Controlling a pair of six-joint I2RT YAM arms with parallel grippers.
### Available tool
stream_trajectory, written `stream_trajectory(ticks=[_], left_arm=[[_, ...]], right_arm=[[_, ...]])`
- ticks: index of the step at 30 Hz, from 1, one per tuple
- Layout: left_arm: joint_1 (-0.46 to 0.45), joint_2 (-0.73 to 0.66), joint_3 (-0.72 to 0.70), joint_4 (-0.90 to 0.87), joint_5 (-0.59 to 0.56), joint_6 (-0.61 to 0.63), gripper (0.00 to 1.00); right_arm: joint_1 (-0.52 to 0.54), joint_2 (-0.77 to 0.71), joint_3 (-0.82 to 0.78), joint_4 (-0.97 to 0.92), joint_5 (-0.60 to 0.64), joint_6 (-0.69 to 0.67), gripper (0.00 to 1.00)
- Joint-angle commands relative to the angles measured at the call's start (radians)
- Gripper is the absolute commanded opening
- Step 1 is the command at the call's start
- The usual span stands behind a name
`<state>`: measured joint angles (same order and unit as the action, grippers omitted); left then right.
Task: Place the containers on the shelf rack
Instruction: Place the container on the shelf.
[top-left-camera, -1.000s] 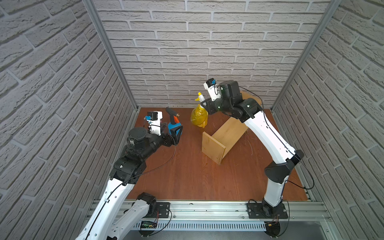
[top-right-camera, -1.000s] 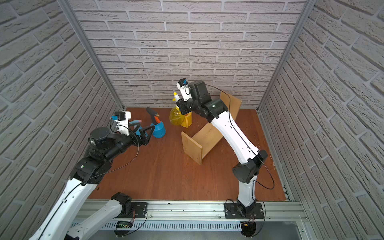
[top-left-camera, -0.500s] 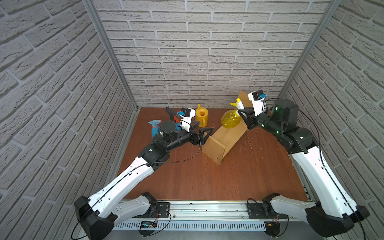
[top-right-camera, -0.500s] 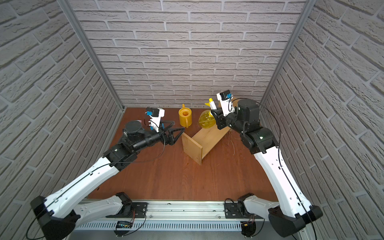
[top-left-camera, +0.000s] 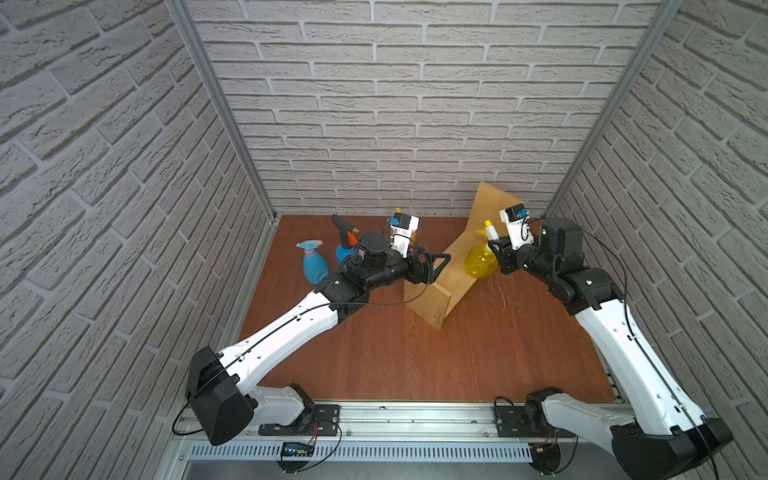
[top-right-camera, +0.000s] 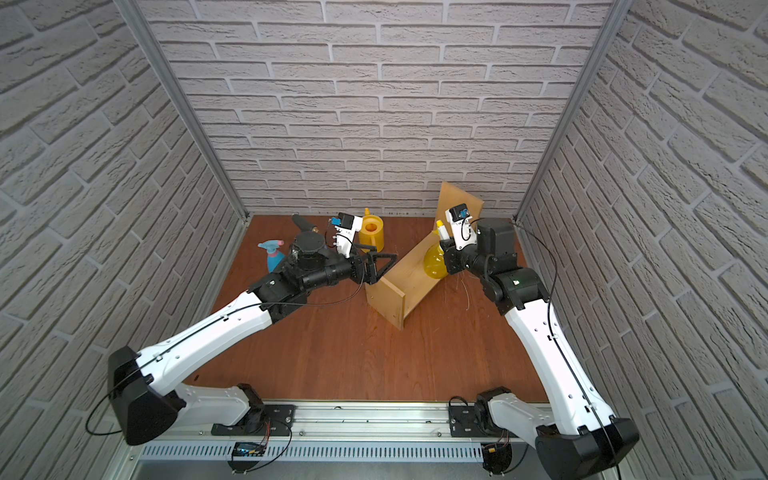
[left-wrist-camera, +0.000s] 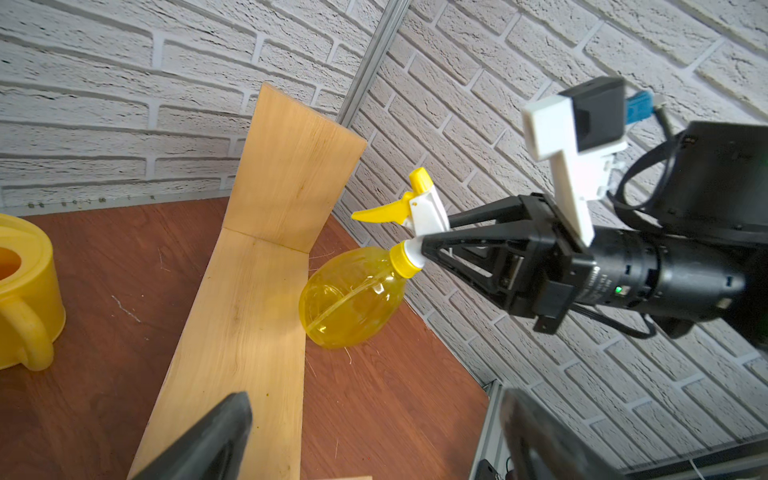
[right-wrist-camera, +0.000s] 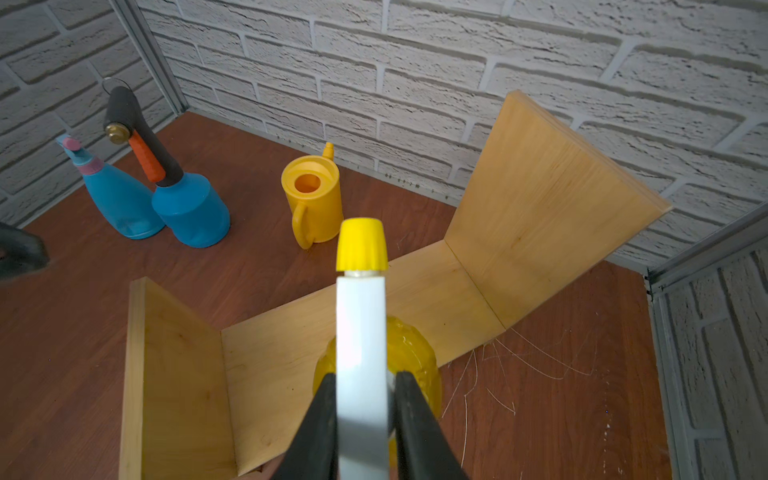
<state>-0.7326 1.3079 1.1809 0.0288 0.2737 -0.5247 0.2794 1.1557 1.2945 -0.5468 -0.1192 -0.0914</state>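
One of four containers is in play and none is clearly shelved, so I judge the task barely begun. Nearest, the light plywood U-shaped shelf rack (right-wrist-camera: 270, 357) lies with its long board flat on the reddish wooden desk (right-wrist-camera: 561, 415), its long axis running diagonally from the near end panel (right-wrist-camera: 174, 374) to the far end panel (right-wrist-camera: 548, 195) by the brick wall (right-wrist-camera: 415, 62). The left hand (top-left-camera: 439, 269) hovers at the near panel, spread wide, holding nothing. Midway along the board, the right hand (right-wrist-camera: 365, 380) is clamped on the white spray head of the translucent yellow spray bottle (left-wrist-camera: 353, 297); its round belly hangs low at the board's long edge, and whether it touches board or desk I cannot tell. The bottle's long axis leans, belly down, head tipped back toward the right arm, nozzle aimed up and across the rack. Farther off, the yellow plastic watering can (right-wrist-camera: 316, 203), the blue pressure sprayer (right-wrist-camera: 191, 216) with black-orange head and the light-blue spray bottle (right-wrist-camera: 120, 199) with pink nozzle stand upright on the desk, left to do.
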Motion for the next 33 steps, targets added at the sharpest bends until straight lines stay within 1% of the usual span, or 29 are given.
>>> stream_trajectory(ticks=[1, 8, 13, 18, 24, 29, 33], left_arm=[[-0.006, -0.027, 0.015, 0.023, -0.029, -0.009, 0.98], [-0.005, -0.078, -0.019, 0.001, -0.076, -0.003, 0.98], [-0.007, -0.114, -0.047, -0.009, -0.113, 0.003, 0.98], [-0.005, -0.127, -0.049, -0.029, -0.135, 0.022, 0.98], [-0.006, -0.124, -0.041, -0.041, -0.151, 0.039, 0.98], [-0.005, -0.123, -0.035, -0.052, -0.161, 0.053, 0.98], [-0.005, -0.118, -0.031, -0.056, -0.167, 0.059, 0.98]], right_arm=[[-0.012, 0.095, 0.055, 0.033, 0.034, -0.035, 0.04], [-0.026, 0.340, 0.238, 0.009, 0.068, -0.085, 0.04], [-0.048, 0.519, 0.403, -0.018, 0.073, -0.039, 0.04], [-0.051, 0.647, 0.542, -0.039, 0.079, -0.014, 0.04], [-0.053, 0.767, 0.685, -0.071, 0.114, -0.011, 0.04], [-0.062, 0.852, 0.761, -0.094, 0.117, -0.003, 0.04], [-0.068, 0.888, 0.790, -0.111, 0.119, 0.011, 0.05]])
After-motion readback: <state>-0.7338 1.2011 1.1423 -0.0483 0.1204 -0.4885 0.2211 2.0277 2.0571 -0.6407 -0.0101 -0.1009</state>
